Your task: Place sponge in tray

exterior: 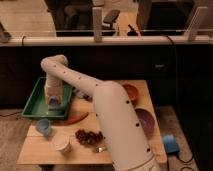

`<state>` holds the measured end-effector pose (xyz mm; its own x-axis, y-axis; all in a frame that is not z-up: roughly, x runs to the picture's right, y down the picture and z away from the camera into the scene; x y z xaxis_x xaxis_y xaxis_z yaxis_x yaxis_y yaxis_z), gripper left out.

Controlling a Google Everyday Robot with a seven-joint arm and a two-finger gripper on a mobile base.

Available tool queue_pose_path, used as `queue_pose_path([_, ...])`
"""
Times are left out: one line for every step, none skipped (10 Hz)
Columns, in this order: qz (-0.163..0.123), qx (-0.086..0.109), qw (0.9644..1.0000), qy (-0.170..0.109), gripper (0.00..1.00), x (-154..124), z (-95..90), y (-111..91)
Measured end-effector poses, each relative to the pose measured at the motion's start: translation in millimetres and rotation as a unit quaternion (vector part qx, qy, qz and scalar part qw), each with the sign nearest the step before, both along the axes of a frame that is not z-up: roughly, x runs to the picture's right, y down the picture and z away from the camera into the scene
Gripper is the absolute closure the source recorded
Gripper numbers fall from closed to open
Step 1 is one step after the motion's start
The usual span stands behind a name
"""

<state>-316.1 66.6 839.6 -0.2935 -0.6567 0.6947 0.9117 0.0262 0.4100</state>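
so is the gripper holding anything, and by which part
Cannot tell: the small pale lavender sponge block sits at the tip of the gripper, over the green plastic tray.

Dim warm light; gripper (54,101) over tray (34,100)

Gripper (53,96) with sponge (53,103) low over tray (34,103).

The table (40,148) is pale wood with a matt top. The tray (31,102) looks like green plastic, with a faint sheen along its rim. The gripper (53,99), low over the tray's near end, has the same smooth, off-white, slightly glossy shell as the arm (120,125). The sponge (53,103) at its tip looks soft and matt. The orange bowl (132,91) and purple bowl (146,120) seem to be smooth plastic. The white cup (62,144) looks like matt paper.
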Motion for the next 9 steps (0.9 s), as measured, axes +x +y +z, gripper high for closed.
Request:
queue_pose_path([0.000, 0.001, 1.0000, -0.003, 0.22, -1.9, -0.4, -0.3])
queue_pose_path([0.001, 0.003, 1.0000, -0.005, 0.20, -3.2, -1.3, -2.0])
queue_pose_path([0.002, 0.006, 1.0000, -0.006, 0.20, -3.3, -1.8, -3.6])
queue_pose_path([0.004, 0.008, 0.9999, -0.007, 0.20, -2.9, -2.6, -5.5])
queue_pose_path([0.004, 0.009, 0.9999, -0.007, 0.20, -3.0, -3.0, -5.8])
queue_pose_path([0.003, 0.010, 0.9999, -0.008, 0.20, -3.7, -3.9, -6.2])
queue_pose_path([0.003, 0.010, 0.9999, -0.008, 0.20, -3.9, -4.1, -5.8])
queue_pose_path([0.003, 0.011, 0.9999, -0.009, 0.20, -3.7, -4.2, -5.6])
queue_pose_path([0.003, 0.011, 0.9999, -0.008, 0.20, -3.0, -4.3, -5.3])
